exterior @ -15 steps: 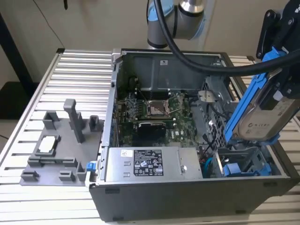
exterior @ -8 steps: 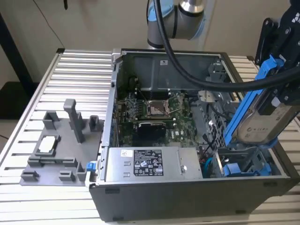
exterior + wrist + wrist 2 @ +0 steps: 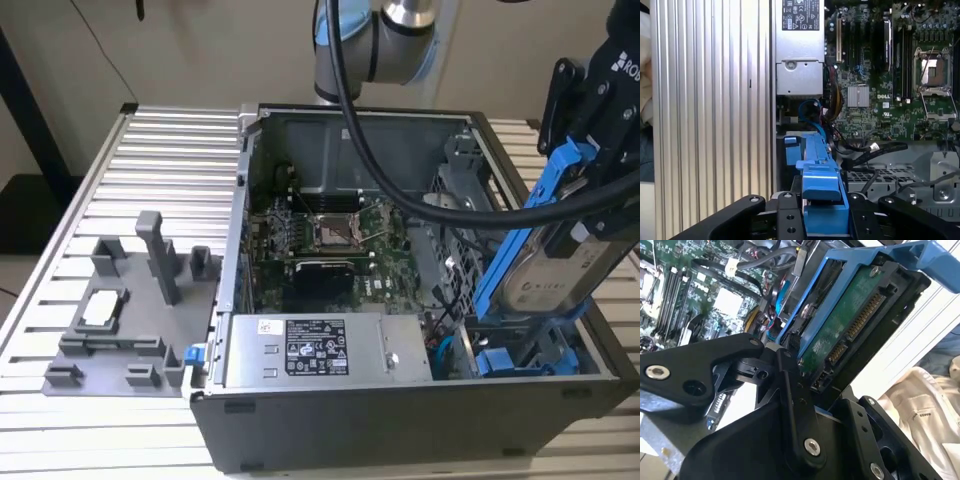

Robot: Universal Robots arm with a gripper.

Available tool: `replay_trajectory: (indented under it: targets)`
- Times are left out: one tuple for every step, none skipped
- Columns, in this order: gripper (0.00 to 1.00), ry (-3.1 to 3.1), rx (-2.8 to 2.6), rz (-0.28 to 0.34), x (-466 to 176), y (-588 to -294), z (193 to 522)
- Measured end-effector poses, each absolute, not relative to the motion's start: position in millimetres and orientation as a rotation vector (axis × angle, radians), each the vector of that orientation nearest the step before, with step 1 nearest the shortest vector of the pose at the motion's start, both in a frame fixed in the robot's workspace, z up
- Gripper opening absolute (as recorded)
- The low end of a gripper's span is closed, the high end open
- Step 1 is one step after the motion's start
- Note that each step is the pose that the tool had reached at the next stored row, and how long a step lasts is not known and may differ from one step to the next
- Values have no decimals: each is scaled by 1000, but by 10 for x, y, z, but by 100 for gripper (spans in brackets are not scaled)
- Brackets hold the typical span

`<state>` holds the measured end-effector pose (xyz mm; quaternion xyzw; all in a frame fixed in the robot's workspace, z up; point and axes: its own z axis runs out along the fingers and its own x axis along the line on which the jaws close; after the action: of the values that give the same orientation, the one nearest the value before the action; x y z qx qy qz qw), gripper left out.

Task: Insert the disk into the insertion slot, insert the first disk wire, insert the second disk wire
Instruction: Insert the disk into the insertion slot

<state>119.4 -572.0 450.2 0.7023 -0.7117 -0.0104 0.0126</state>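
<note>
The gripper (image 3: 590,170) has its jaws closed on the disk (image 3: 545,265), one jaw on each side. The disk sits in its blue frame and leans over, up above the computer case (image 3: 300,420), on the exterior view's right. Its low end is down near the slot (image 3: 530,350) in the near corner. I cannot tell if they touch. A grey box (image 3: 310,350) with a sticker lies beside the slot.
</note>
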Motion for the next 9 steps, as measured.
replay_trajectory:
  targets:
    - [33, -2217, 2189, -32, 1194, -5720, 4498]
    - [33, -2217, 2190, -32, 1195, -5720, 4498]
    - [33, -2217, 2190, -32, 1195, -5720, 4498]
    - [33, -2217, 2190, -32, 1195, -5720, 4498]
    - [33, -2217, 2190, -32, 1195, -5720, 4498]
    - [33, -2217, 2190, -32, 1195, -5721, 4496]
    - [33, -2217, 2190, -33, 1195, -5720, 4489]
    - [33, -2217, 2190, -33, 1195, -5720, 4479]
    - [33, -2217, 2190, -32, 1195, -5721, 4466]
